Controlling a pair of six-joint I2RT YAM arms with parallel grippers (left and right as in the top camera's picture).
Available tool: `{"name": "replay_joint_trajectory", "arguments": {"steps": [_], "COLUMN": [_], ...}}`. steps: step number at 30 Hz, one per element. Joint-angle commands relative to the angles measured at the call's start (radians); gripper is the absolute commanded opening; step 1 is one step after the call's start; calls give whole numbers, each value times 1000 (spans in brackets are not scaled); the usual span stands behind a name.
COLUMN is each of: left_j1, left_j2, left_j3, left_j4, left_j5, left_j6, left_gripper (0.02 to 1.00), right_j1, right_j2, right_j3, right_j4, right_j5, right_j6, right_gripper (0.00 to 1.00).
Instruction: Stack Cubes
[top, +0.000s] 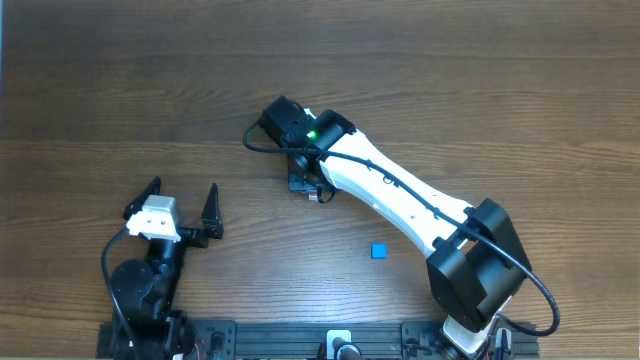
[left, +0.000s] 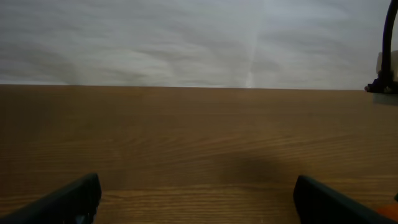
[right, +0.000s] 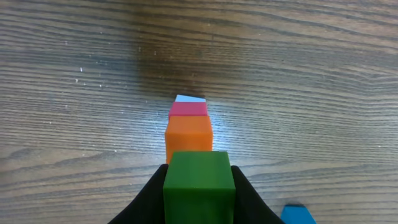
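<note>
Your green cube (right: 199, 180) is clamped in the right gripper (right: 199, 194), straight above the orange cube (right: 188, 135) on the pink cube (right: 188, 109); contact unclear. The wrist view gives that alignment; from above, the right arm (top: 400, 195) covers the stack. The blue cube (top: 378, 250) lies apart, nearer that arm. The left gripper (top: 182, 198) sits spread wide, well away.

Even overhead light is falling on the tabletop (top: 110, 90); shadows are showing faint. Right wrist view: glare is blooming on the wood around the cube stack (right: 189, 134), soft shadow lying beyond. Left wrist view is reading dim, hazy; left claw fingers (left: 68, 199) blurring.
</note>
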Motion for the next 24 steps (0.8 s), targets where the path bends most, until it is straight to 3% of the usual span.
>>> {"name": "replay_joint_trajectory", "arguments": {"steps": [1,22,24], "left_j1": [5,5,5], "left_j2": [-7,-7,-7], "left_j3": [-5,-5,-5], "left_j4": [0,0,0], "left_j5": [13,14,14], "left_j6": [11,11,11], "left_gripper": [1000,998,1000], "right_j1": [1,1,1], "right_j2": [18,58,58], "right_j3": [7,6,6], "right_j4": [9,44,44], "right_j5": [0,-6,-6], "right_j6": [14,14,14], "right_gripper": [12,9,82]}}
